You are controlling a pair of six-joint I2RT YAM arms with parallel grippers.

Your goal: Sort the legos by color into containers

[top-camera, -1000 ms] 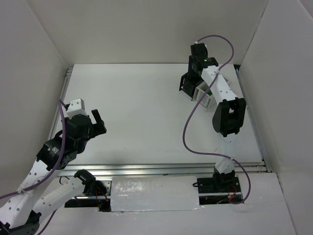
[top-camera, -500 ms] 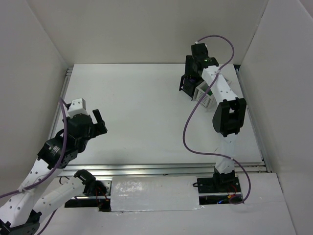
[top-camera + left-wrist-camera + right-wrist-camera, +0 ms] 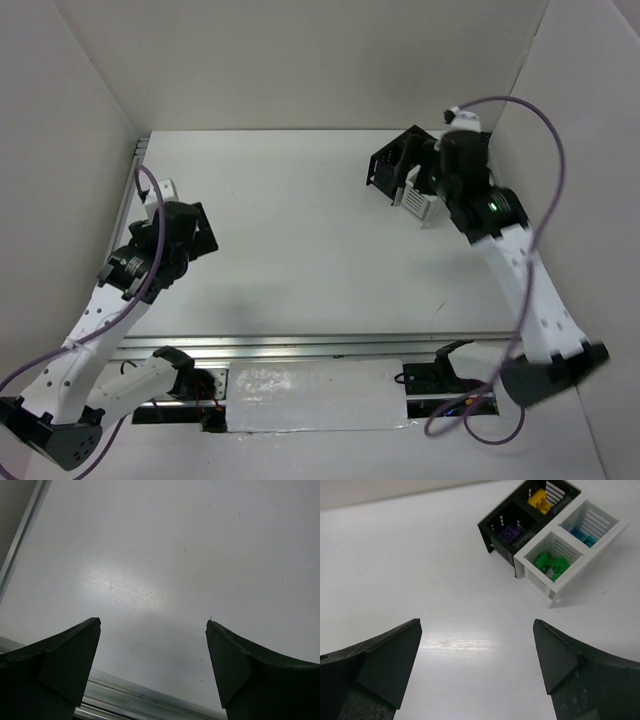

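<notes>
My left tool [image 3: 152, 625] and right tool [image 3: 477, 625] gape wide; at one o'clock, the black slatted plastic bin [image 3: 501, 549] holds a purple brick [image 3: 509, 533] and a yellow brick [image 3: 540, 500], the white slatted plastic bin [image 3: 537, 577] green bricks [image 3: 550, 562] and teal bricks [image 3: 582, 535].

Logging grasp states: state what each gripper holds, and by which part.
Nothing is held: the left gripper and the right gripper are both open, with nothing between their fingers.

Overhead and right-wrist cameras both see the containers [image 3: 537, 579].
</notes>
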